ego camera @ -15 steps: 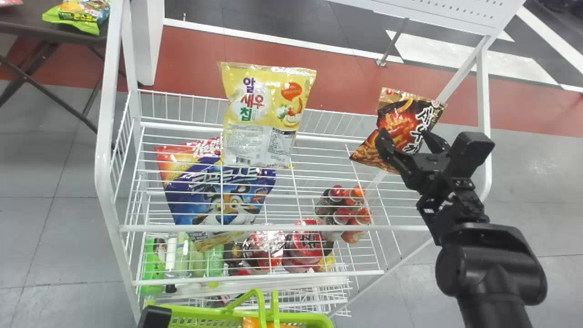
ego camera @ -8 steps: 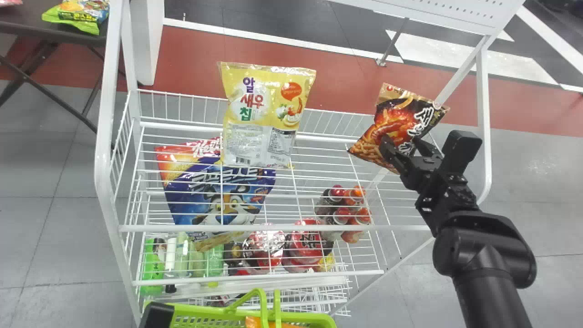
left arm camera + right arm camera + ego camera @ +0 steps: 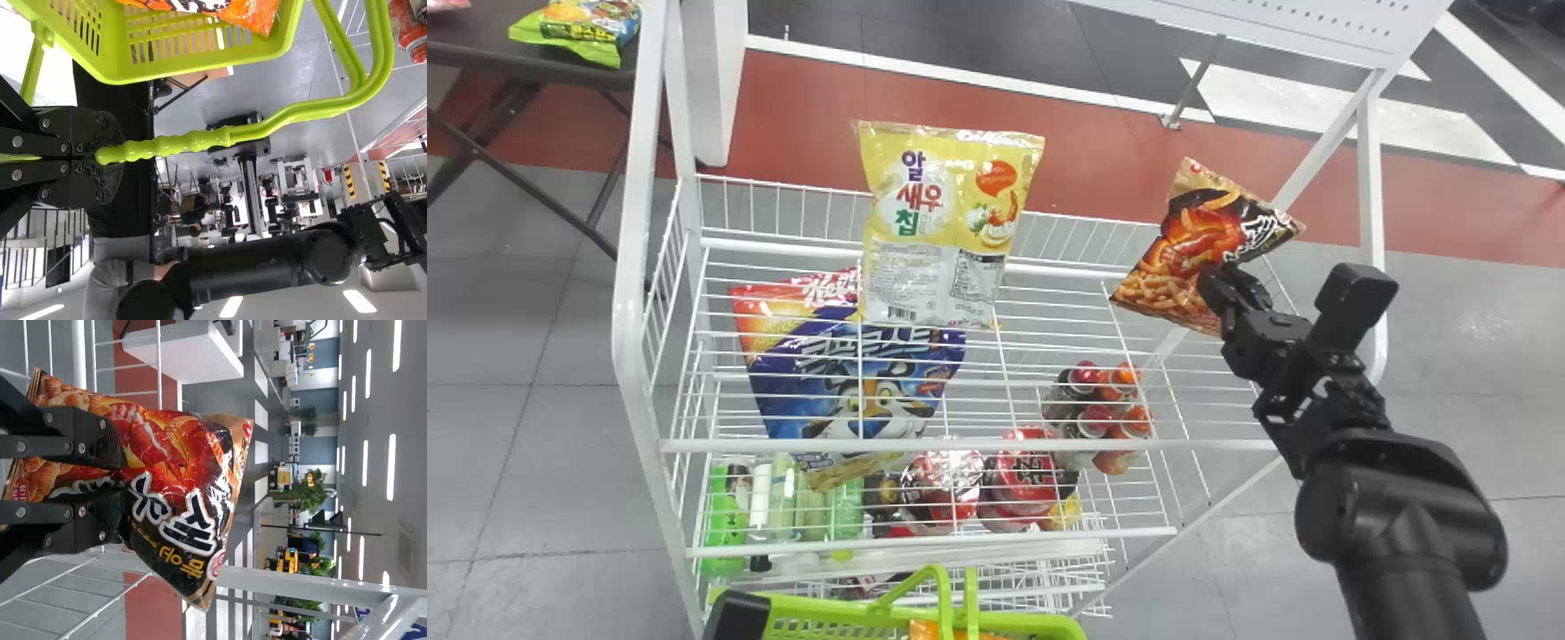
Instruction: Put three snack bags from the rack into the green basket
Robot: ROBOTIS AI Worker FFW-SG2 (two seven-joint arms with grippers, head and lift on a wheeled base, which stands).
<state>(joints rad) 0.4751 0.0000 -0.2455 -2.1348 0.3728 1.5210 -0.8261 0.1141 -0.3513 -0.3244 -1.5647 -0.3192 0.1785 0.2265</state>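
Note:
My right gripper (image 3: pixel 1216 286) pinches the lower edge of the black-and-orange snack bag (image 3: pixel 1193 244) at the rack's right side. In the right wrist view the right gripper (image 3: pixel 125 477) has its fingers closed on the creased bag (image 3: pixel 177 453). A yellow snack bag (image 3: pixel 947 200) stands on the rack's upper wire level, with a blue snack bag (image 3: pixel 845 373) lower down. Part of my left gripper (image 3: pixel 738 613) shows beside the green basket (image 3: pixel 827 613). In the left wrist view the left gripper (image 3: pixel 110 155) is clamped on the basket's handle (image 3: pixel 193 141); an orange bag (image 3: pixel 257 15) lies inside.
The white wire rack (image 3: pixel 960 444) has upright frame posts at both sides. Its lower levels hold bottles (image 3: pixel 725 516), red cup packs (image 3: pixel 1027 476) and capped bottles (image 3: pixel 1094 409). A dark table (image 3: pixel 516 67) with a green bag stands behind left.
The right gripper's fingers, apart around the black-and-orange bag before, have come together. That bag has tilted clockwise, its top swinging right. The basket has shifted very slightly right.

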